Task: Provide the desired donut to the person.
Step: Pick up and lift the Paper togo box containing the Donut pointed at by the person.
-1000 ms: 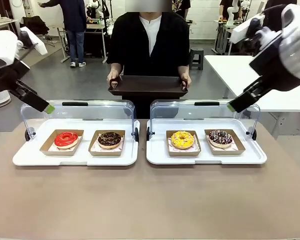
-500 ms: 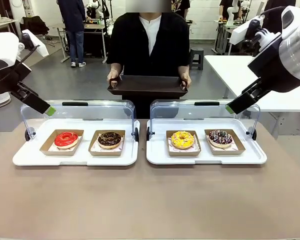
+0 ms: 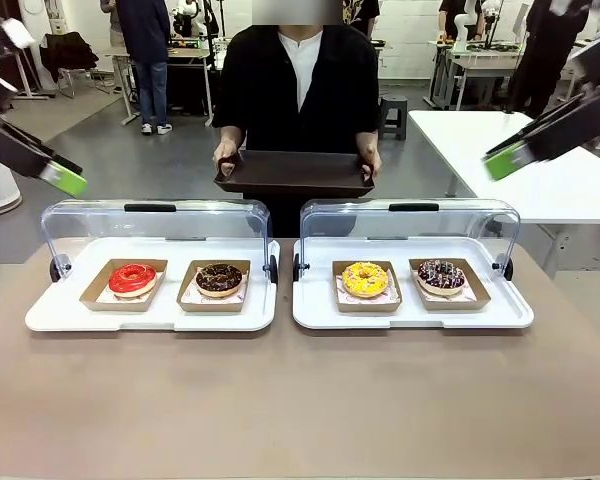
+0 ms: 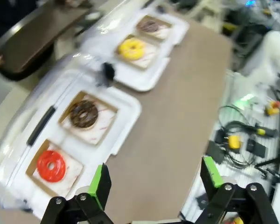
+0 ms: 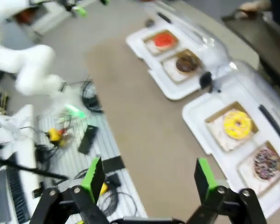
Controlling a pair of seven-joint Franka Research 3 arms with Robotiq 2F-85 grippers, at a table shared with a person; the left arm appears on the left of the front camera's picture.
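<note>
Risk: wrong pick. I see left gripper [image 4: 156,176] and right gripper [image 5: 147,173] spread, empty, at ten and two o'clock; red donut [image 3: 132,277] through sprinkled donut [image 3: 441,274] sit boxed at six o'clock from the person [image 3: 295,95], who indicates none.

- We see the bench [image 3: 300,400] as smooth, matt brown.
- The domed lids [image 3: 180,225] look like clear, glossy plastic; the trays [image 3: 42,318] are smooth white plastic.
- The donut holders [image 3: 92,295] seem to us brown cardboard.
- The red donut [image 3: 132,277] has a shiny glaze.
- The person [image 3: 255,90] wears matt black cloth.
</note>
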